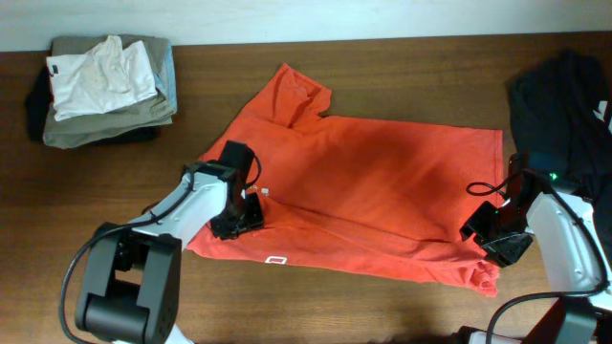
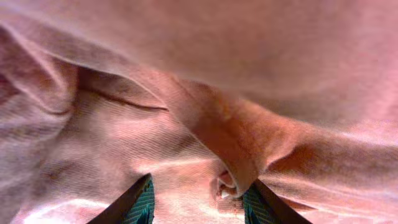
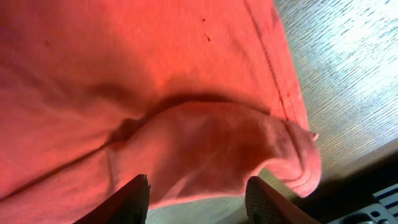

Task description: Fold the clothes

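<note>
Red-orange T-shirt (image 1: 373,182) lies spread on the table (image 1: 402,67), to the right of the khaki-grey folded pile (image 1: 105,105) and not touching it. Left gripper (image 1: 237,218) sits on the shirt edge nearest the pile, fingers apart, a fabric ridge between them, not clamped. Right gripper (image 1: 492,234) hovers above the shirt corner farthest from the pile, fingers apart over bunched cloth, released.

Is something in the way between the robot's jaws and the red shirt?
No, nothing visible is. The left jaws sit open right at the red shirt, with bunched cloth between them; the right jaws hover open above the shirt.
</note>
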`<state>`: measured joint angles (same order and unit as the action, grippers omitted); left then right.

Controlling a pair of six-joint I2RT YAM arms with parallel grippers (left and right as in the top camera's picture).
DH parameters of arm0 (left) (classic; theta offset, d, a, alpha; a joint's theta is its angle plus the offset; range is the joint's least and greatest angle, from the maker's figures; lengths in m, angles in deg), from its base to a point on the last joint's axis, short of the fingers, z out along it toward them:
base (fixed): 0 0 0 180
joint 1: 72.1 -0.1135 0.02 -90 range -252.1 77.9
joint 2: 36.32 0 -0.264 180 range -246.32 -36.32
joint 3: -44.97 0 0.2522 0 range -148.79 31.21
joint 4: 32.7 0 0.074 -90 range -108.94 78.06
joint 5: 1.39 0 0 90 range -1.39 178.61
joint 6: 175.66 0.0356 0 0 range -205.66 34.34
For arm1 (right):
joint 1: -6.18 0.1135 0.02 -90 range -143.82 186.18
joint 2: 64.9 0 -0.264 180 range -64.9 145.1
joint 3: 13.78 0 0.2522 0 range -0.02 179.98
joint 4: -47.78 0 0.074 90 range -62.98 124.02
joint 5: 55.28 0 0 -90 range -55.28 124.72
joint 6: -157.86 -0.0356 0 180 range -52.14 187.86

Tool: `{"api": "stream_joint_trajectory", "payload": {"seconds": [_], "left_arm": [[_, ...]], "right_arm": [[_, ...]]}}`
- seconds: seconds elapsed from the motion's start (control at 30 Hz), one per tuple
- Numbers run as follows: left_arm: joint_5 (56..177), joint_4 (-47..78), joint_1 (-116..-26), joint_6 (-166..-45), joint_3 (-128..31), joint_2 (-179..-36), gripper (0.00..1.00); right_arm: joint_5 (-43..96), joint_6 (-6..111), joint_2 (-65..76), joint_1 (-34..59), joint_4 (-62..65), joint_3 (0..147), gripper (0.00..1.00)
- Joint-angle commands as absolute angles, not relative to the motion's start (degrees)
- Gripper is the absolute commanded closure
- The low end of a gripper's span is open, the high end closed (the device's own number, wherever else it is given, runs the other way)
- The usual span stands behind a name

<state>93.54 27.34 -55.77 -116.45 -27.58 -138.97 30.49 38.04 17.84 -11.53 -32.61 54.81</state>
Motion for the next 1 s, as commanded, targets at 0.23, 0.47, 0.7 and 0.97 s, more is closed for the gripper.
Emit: {"api": "stream_joint_trajectory", "payload": {"seconds": [0.23,0.47,0.7,0.97], "left_arm": [[99.29,29.37,-56.27,-114.24,-31.31,-136.50,0.47],[99.33,26.31,-51.85,-114.30,-29.87,-136.70,0.48],[93.32,29.31,-51.92,-116.03,-29.61,-136.70,0.48],[93.30,28.19,-51.90,-115.99,-29.28,-136.70,0.48]], "right_arm": [[30.21,37.86,17.71,-11.84,-32.63,54.52,0.46],[30.21,37.88,17.71,-11.84,-33.05,54.52,0.43],[30.23,37.91,17.71,-11.84,-33.03,54.52,0.43],[30.23,37.88,17.71,-11.84,-32.85,54.52,0.43]]}}
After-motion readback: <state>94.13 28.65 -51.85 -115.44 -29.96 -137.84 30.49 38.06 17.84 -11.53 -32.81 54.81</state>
